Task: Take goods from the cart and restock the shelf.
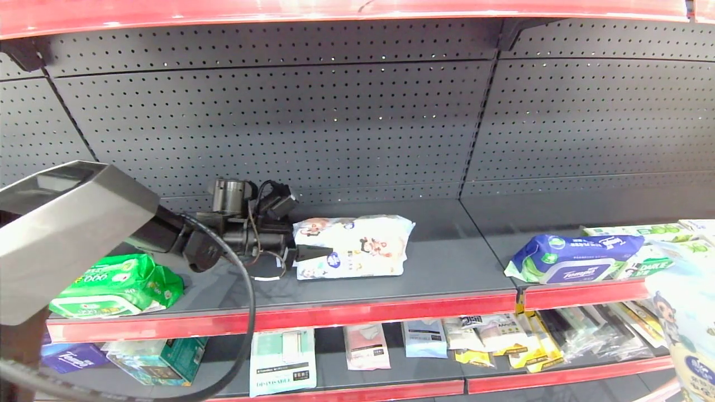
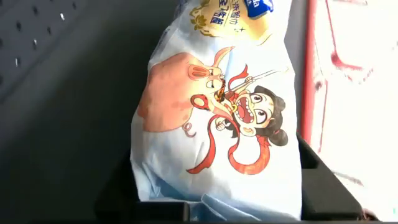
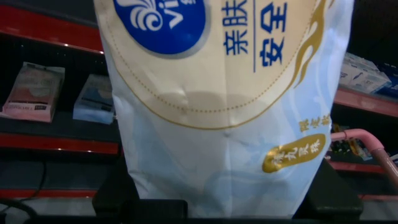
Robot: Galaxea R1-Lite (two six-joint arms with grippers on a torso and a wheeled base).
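A white pack with cartoon figures [image 1: 357,245] lies flat on the dark middle shelf [image 1: 447,262]. My left gripper [image 1: 311,253] is at its left end, shut on it; in the left wrist view the pack [image 2: 217,118] fills the space between the two dark fingers [image 2: 326,180]. A second white pack with a blue and cream label [image 1: 688,324] hangs in the air at the lower right, in front of the shelf's edge. My right gripper [image 3: 217,202] is shut on that pack [image 3: 224,106], with its fingers on both sides of the lower end.
A green pack [image 1: 118,283] lies at the shelf's left, a blue wipes pack [image 1: 575,257] and green-white boxes [image 1: 642,231] at its right. The lower shelf [image 1: 335,368] holds several flat packets. A red-edged shelf [image 1: 335,11] hangs overhead. A pink bar [image 3: 368,142] shows beside the held pack.
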